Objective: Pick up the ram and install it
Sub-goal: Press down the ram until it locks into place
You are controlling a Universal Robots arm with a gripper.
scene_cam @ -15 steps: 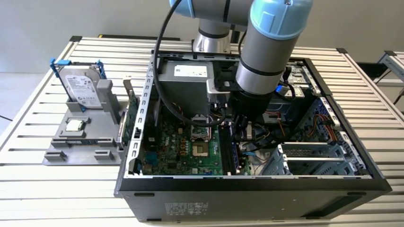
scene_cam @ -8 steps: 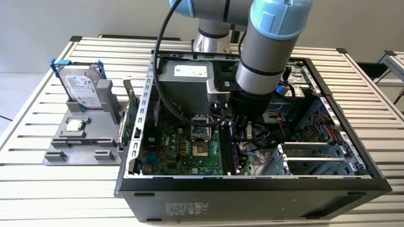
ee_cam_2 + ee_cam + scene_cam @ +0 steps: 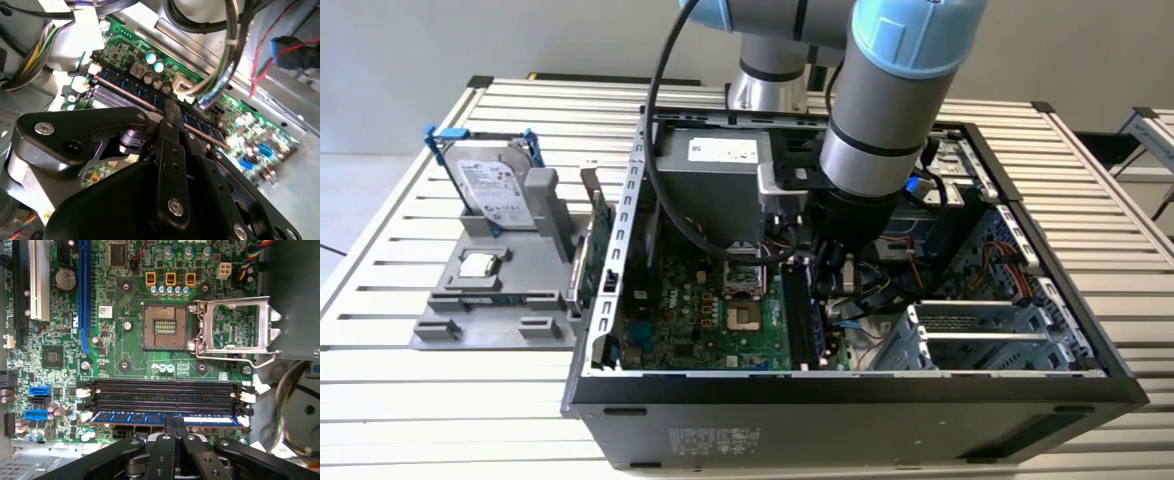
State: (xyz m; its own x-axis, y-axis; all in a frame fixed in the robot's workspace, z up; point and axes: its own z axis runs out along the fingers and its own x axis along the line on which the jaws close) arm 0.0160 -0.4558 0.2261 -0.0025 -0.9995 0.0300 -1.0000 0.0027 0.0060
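Open PC case (image 3: 854, 385) sits nearest, w/ a white label on its front lip, print too small to read; inside, the green motherboard (image 3: 125, 345) has its CPU socket (image 3: 164, 326) open and bare. Gripper (image 3: 175, 427) is down in the case w/ fingers pinched narrow right over the ram (image 3: 165, 418), a blue stick lying along one memory slot. Further left, a grey tray (image 3: 487, 300) carries the hard drive (image 3: 494, 185) upright and a small processor chip (image 3: 478, 265).

The arm (image 3: 887, 110) is grey with light-blue joint caps. A black cable (image 3: 670, 120) runs along it. The gripper (image 3: 175, 432) is black, linked and screw-studded.
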